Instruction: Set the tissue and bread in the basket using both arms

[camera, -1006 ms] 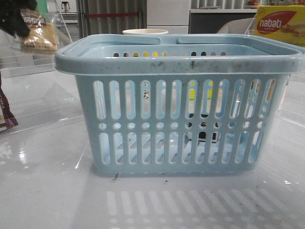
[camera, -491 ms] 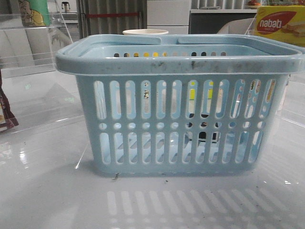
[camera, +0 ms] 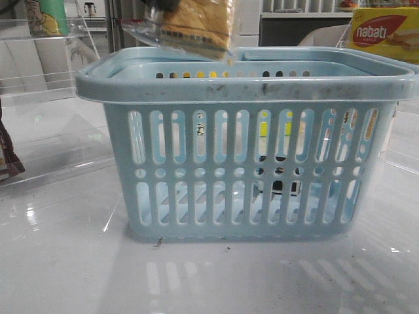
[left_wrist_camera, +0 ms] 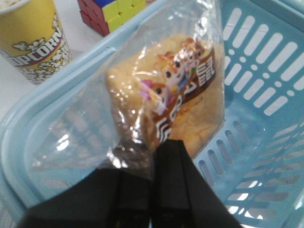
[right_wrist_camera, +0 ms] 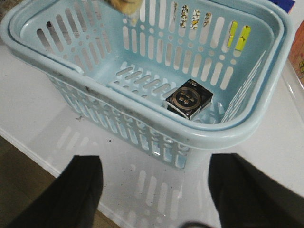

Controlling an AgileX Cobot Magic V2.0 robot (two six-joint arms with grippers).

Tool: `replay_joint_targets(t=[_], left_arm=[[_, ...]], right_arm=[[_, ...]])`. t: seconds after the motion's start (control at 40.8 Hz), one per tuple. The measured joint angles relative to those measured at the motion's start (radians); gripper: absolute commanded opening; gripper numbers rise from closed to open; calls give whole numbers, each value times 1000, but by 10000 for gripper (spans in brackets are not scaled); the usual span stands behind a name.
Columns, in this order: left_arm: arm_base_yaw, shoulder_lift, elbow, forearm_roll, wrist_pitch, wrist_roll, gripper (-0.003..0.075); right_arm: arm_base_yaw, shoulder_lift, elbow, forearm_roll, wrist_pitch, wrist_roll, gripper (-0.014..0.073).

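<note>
The bread (camera: 196,26), golden in a clear wrapper with a dark label, hangs above the back left rim of the light-blue basket (camera: 242,85). My left gripper (left_wrist_camera: 153,156) is shut on the wrapper's edge, and the bread (left_wrist_camera: 175,95) dangles over the basket's (left_wrist_camera: 266,71) inside. The tissue (right_wrist_camera: 188,99), a small blackish pack with a round pale mark, lies on the basket floor near one end wall. My right gripper (right_wrist_camera: 156,190) stands open and empty over the table, outside the basket's (right_wrist_camera: 156,114) long side.
A yellow-and-red nabati box (camera: 383,33) stands at the back right. A popcorn cup (left_wrist_camera: 33,38) and a colour cube (left_wrist_camera: 114,12) sit just behind the basket. A dark brown packet (camera: 6,154) and clear shelving (camera: 39,59) are at the left.
The bread, held at the far left a second ago and then out of view, has come right and now hangs over the basket's back rim. The basket has not moved.
</note>
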Motion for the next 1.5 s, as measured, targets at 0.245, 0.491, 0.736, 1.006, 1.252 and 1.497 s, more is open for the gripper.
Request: replay_joint_targets(t=[0.245, 0.491, 0.736, 1.006, 1.252, 1.497], left_arm=[[-9, 0, 93, 0, -139, 2, 331], [-9, 0, 99, -2, -156, 2, 465], [-9, -68, 102, -2, -154, 2, 465], [-9, -279, 159, -2, -89, 2, 449], [-9, -574, 372, -2, -49, 2, 435], [-12, -832, 571, 18, 44, -7, 435]], right_arm=[[0, 0, 0, 0, 0, 0, 570], [0, 0, 0, 0, 0, 0, 570], [0, 0, 0, 0, 0, 0, 570], [0, 0, 0, 0, 0, 0, 570], [0, 0, 0, 0, 0, 0, 570], [0, 0, 0, 0, 0, 0, 570]])
